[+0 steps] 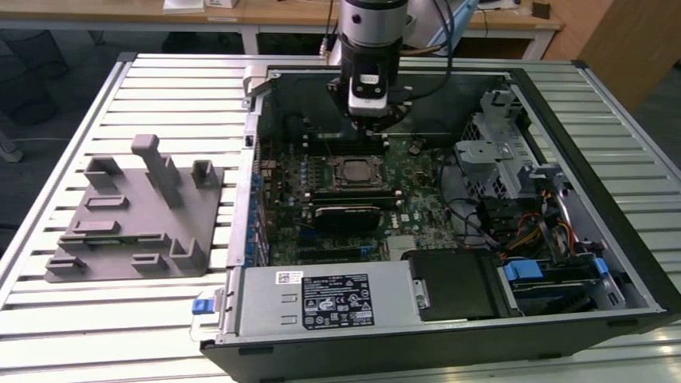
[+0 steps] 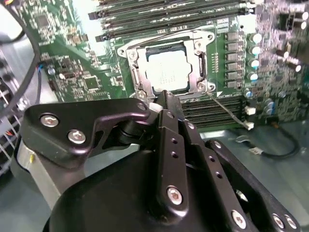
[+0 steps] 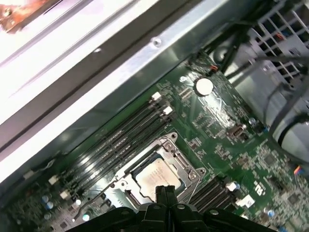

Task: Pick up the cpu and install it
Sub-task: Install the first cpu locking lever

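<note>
Jaws are pressed together, tip against tip, with nothing between them in both wrist views. The gripper point(image 2: 164, 95) hangs over the open computer case point(image 1: 623, 239), and its closed tips point down at the edge of the cpu point(image 2: 167, 72). Whether they touch it, I cannot tell.

The cpu lies flat in its socket on the green motherboard point(image 2: 72, 72), silvery top up, with the metal socket frame point(image 2: 129, 54) around it. Faint print marks its top, too small to make out. In the exterior view the cpu point(image 1: 352, 171) sits just toward the camera from the gripper point(image 1: 375, 126).

Rows of black memory slots point(image 3: 130, 128) run on two opposite sides of the socket. A round coin cell point(image 3: 203, 86) sits farther out on the board. A black block point(image 1: 343, 217) lies beyond the memory slots on the socket's camera side.

The silver power supply point(image 1: 266, 307) along the case's near edge bears a black label point(image 1: 337, 301) with white print and a small white sticker point(image 1: 289, 277). A metal drive cage point(image 1: 495, 144) and loose cables point(image 1: 527, 231) fill the exterior view's right.

Outside the case, on the slatted table point(image 1: 107, 319), the grey fixture point(image 1: 133, 215) with upright posts stands at the exterior view's left.
</note>
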You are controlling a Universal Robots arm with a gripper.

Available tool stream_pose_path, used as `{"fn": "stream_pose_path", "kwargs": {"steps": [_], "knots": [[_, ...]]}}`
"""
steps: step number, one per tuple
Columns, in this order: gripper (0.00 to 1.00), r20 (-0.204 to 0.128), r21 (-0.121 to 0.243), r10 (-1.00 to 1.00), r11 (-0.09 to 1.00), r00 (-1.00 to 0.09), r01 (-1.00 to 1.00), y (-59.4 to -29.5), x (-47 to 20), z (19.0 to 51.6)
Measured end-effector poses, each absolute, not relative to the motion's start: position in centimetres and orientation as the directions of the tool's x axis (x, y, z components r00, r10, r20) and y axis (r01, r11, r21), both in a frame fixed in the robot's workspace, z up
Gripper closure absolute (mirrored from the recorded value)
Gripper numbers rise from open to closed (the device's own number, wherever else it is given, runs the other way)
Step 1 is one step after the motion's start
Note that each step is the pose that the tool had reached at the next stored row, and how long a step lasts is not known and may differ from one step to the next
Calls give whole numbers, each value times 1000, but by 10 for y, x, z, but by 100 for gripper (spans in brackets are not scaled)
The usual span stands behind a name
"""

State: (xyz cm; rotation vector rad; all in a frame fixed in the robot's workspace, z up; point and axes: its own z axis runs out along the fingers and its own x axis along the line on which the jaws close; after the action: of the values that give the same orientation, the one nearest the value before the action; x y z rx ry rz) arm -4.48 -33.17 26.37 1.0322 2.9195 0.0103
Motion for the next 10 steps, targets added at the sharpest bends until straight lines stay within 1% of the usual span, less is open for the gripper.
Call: {"fn": "stream_pose_path", "kwargs": {"steps": [10], "knots": [[89,-40,21,476,879,-878,476,-332,-45,262]]}}
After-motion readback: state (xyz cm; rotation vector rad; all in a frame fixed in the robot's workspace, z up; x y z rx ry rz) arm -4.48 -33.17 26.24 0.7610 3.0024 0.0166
